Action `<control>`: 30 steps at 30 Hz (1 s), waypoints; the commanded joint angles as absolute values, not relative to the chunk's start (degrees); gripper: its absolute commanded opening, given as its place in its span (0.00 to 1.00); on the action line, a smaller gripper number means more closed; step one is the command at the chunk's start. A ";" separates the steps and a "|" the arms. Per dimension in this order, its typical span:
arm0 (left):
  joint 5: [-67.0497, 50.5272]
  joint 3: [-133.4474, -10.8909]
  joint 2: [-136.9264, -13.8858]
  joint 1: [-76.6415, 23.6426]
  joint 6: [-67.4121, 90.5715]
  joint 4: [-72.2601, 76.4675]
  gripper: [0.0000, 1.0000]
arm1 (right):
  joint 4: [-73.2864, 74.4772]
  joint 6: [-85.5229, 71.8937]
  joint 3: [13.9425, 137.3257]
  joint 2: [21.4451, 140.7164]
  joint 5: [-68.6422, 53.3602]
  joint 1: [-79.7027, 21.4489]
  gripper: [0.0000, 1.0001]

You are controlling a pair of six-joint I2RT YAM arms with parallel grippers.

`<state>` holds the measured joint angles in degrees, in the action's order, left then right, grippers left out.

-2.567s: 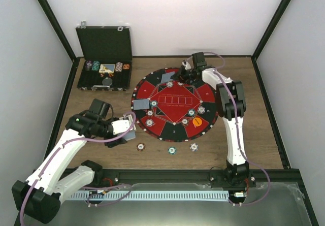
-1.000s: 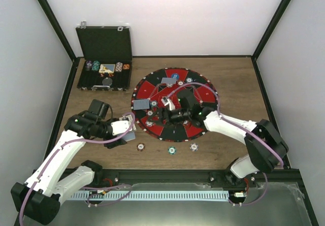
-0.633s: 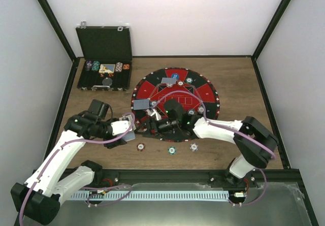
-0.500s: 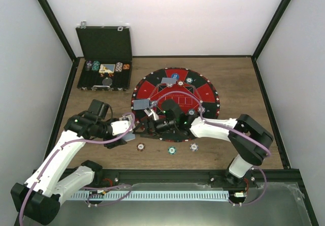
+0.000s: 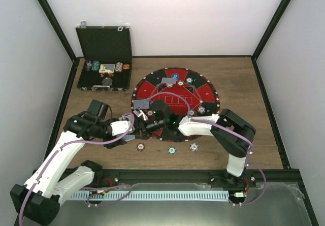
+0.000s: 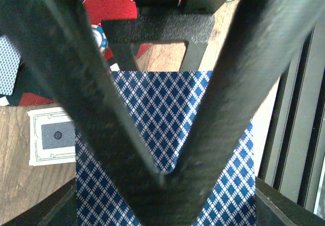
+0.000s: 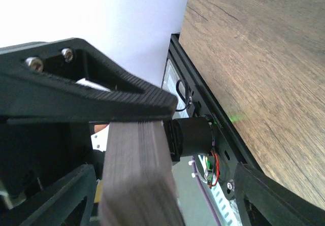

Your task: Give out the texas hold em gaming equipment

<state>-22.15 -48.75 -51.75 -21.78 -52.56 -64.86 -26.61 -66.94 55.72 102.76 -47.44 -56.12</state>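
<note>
The left hand (image 6: 167, 178) is partly open and holds a deck (image 6: 167, 109) of cards with blue diamond backs. Its two fingers (image 6: 96, 109) are apart at the sides of the deck. In the top view this hand hangs just off the rim of the round red and black board (image 5: 205, 91), at 8 o'clock from the centre of the board. The right arm lies across the near half of the board. The right hand (image 5: 143, 123) is at the same 8 o'clock rim, just beside the left hand. Its wrist view shows both fingers, one on each side of the deck. This hand is spread, and I cannot tell if it touches a card. On the board, one card (image 5: 141, 104) lies at 9 o'clock and a second card (image 5: 167, 79) lies near 12 o'clock, with the blue disc (image 5: 174, 75) just beside it. Three chips (image 5: 172, 150) lie in a row on the desk (image 5: 254, 134), between 5 and 7 o'clock of the board and apart from it. A bordered card (image 6: 53, 142) lies flat on the desk beside the deck. The open case (image 5: 104, 45) stands at 10 o'clock from the board, with more chips in its tray.
</note>
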 commanded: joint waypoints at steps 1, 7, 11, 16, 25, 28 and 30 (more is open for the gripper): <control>-23.53 -50.43 -50.81 -21.58 -53.35 -64.81 0.06 | -30.28 -68.58 59.06 105.46 -49.74 -56.73 0.75; -23.47 -50.40 -50.37 -21.56 -53.65 -65.21 0.06 | -30.36 -68.84 58.52 107.24 -49.66 -55.97 0.71; -23.38 -50.51 -50.23 -21.57 -53.67 -65.19 0.06 | -33.02 -69.84 53.74 105.89 -49.11 -54.24 0.65; -23.50 -50.45 -50.36 -21.58 -53.78 -64.97 0.06 | -31.11 -68.37 51.38 103.71 -49.04 -53.61 0.57; -23.64 -50.95 -50.53 -21.56 -53.78 -64.97 0.06 | -27.02 -66.34 48.95 99.78 -47.99 -52.15 0.49; -23.43 -51.06 -50.47 -21.58 -53.83 -65.12 0.06 | -26.46 -66.13 48.04 98.50 -47.72 -51.80 0.46; -23.23 -51.00 -50.41 -21.58 -53.96 -65.21 0.06 | -26.42 -66.19 47.57 97.47 -47.60 -51.71 0.43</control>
<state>-21.98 -48.75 -51.13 -21.78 -52.77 -65.32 -30.79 -67.59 49.21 99.61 -49.23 -52.62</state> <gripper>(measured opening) 0.657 0.457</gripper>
